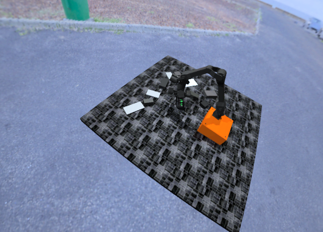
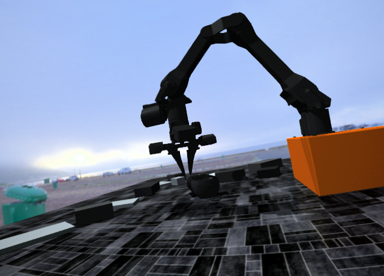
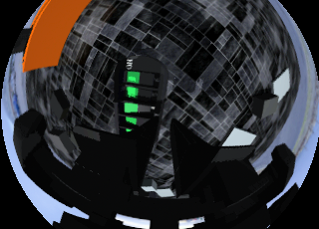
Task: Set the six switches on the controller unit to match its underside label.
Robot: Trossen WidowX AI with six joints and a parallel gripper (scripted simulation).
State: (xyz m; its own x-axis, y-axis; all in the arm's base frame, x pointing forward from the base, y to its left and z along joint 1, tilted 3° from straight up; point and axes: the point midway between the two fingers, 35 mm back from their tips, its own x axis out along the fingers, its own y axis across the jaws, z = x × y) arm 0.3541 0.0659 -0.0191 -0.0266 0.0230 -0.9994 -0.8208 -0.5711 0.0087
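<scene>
In my top view, the controller unit lies on the desk; the arm's pedestal sits right of it, nearer the right edge; a flat plate lies toward the left corner, a block just beside.
</scene>
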